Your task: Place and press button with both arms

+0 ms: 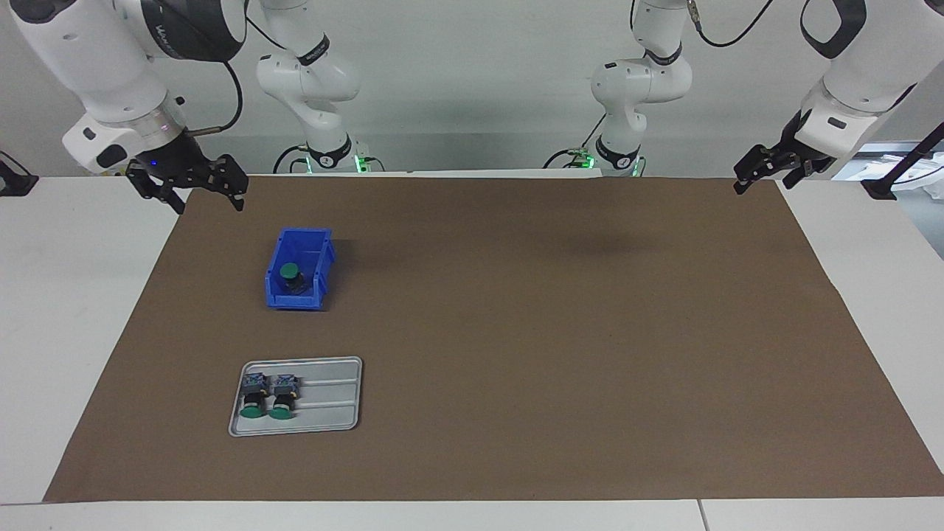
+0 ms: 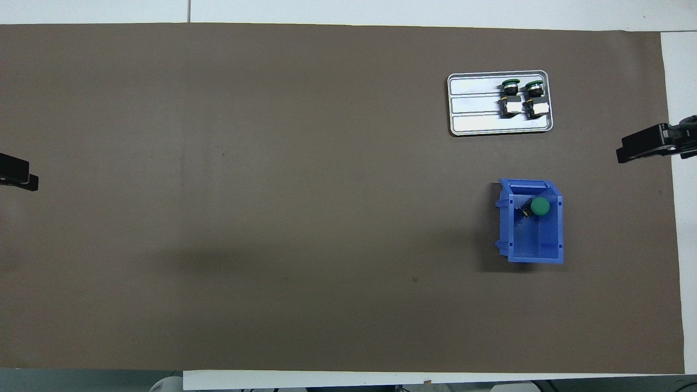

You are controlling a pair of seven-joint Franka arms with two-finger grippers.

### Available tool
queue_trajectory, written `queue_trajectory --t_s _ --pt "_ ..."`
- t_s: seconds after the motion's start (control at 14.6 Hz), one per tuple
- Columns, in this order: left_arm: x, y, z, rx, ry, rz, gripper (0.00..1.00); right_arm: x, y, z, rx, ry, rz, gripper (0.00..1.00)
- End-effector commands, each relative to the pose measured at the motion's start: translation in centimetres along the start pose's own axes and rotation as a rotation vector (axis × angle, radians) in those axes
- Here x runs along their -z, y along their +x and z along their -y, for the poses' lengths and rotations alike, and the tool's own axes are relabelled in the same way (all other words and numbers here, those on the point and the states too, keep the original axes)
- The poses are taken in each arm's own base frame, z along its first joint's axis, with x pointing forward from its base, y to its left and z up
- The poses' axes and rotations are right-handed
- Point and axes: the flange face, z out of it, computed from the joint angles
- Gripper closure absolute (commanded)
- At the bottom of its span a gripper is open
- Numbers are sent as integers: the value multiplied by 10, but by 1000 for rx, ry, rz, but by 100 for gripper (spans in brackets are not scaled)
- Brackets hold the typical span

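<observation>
Brown paper [image 1: 516, 332] is spread over the white tabletop [image 1: 74, 295], and a blue bin [image 1: 274, 293] stands on it toward the right arm's end. One button [image 1: 292, 275] is seen inside the bin, green cap up, tilted against the bin's wall. Farther from the robots than the bin, a grey metal tray [image 1: 332, 402] lies flat, well apart from the bin. Two more buttons are laid on their sides in the tray, side by side: the first [image 1: 254, 397] and the second [image 1: 283, 397], their green caps pointing away from the bin.

Nothing is held by either arm. The right pincer [image 1: 193, 193] is raised, released, with its fingers spread, over the paper's edge at the right arm's end. The left pincer [image 1: 767, 171] is raised over the paper's edge at the left arm's end of the tabletop, well apart from the bin, also released and empty. In the overhead view only the tips of the right pincer [image 2: 645, 149] and left pincer [image 2: 19, 173] are shown at the frame's edges.
</observation>
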Motion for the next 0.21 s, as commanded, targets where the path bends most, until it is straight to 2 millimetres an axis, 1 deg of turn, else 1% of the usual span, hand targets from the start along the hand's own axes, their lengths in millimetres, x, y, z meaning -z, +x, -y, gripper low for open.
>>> queue_trajectory --t_s 0.0,0.14 --pt "0 -1 1 8 -10 -6 0 11 -1 1 -6 -17 -1 0" --pt "0 -1 1 8 -10 -6 0 13 -2 3 -6 -16 -3 0"
